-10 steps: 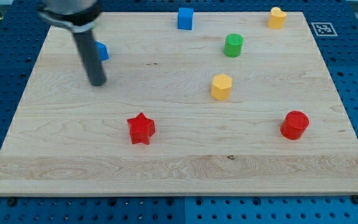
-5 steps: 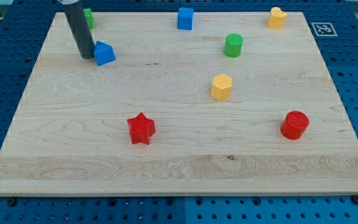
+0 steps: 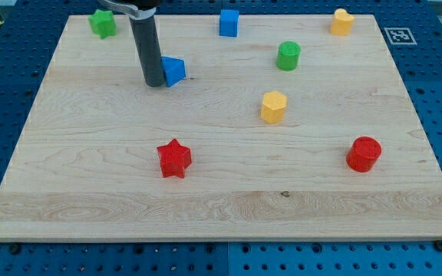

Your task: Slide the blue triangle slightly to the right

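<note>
Camera view shows the wooden counter (image 3: 221, 207) with my tip (image 3: 155, 83) in the upper left of the frame, pressed against the left side of the blue triangle (image 3: 174, 70). No jaws exist on this arm, only the straight rod, so there is nothing spread or pinching to report.

The blue triangle sits in the upper left part of the frame, below and left of the blue cube (image 3: 229, 23) and well apart from the green cylinder (image 3: 288, 56) to its right. A green block (image 3: 102, 22) lies in the top left corner; its shape is a star.

Judging by the task, only a small rightward shift is wanted, so the push should be short and slow. Contact looks a little low on the triangle's left face, which could turn it rather than slide it; centring the tip on that face would keep it straight. The path rightward looks free, with the yellow hexagon (image 3: 274, 106) lower down and the red star (image 3: 175, 159) far below.
</note>
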